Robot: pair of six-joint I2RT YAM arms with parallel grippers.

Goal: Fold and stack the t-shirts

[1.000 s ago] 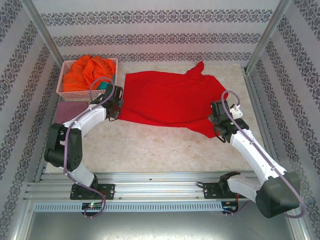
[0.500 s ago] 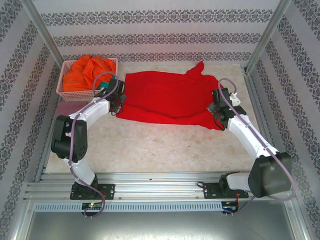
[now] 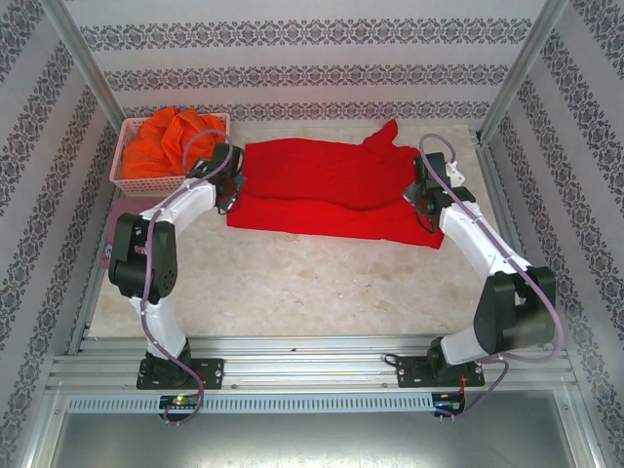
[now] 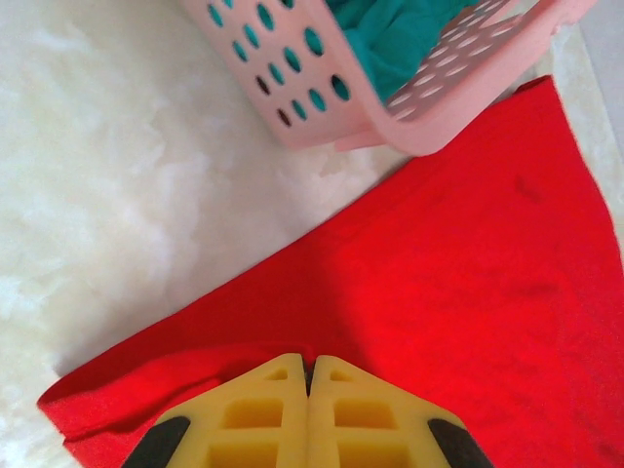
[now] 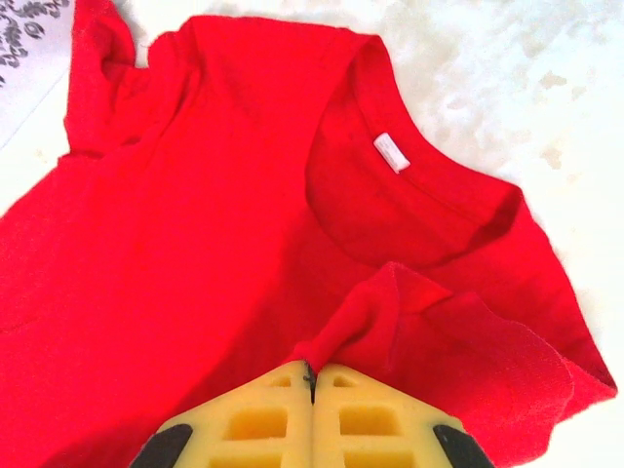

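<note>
You have the red t-shirt [image 3: 327, 190] lying on the pale table [image 3: 322, 283] just to the right of the pink lattice basket [image 3: 125, 181], folded into a long band that runs away from the basket, with one sleeve sticking up on the side far from it. Your left gripper [image 3: 226, 190] sits at the shirt end nearest the basket, right beside the basket's front corner. In the left wrist view its yellow pads [image 4: 253, 419] are pressed together on a doubled edge of the red cloth. Your right gripper [image 3: 421, 195] is at the shirt end farthest from the basket. In the right wrist view its pads [image 5: 253, 419] are closed tight, and a ridge of red fabric rises up into the seam between them. Just beyond that pinch you can see the open collar and its white neck label [image 5: 392, 153]. Inside the basket, crumpled orange shirts [image 3: 171, 136] fill most of the space, and a teal shirt [image 4: 400, 39] lies at the corner closest to your left gripper.
</note>
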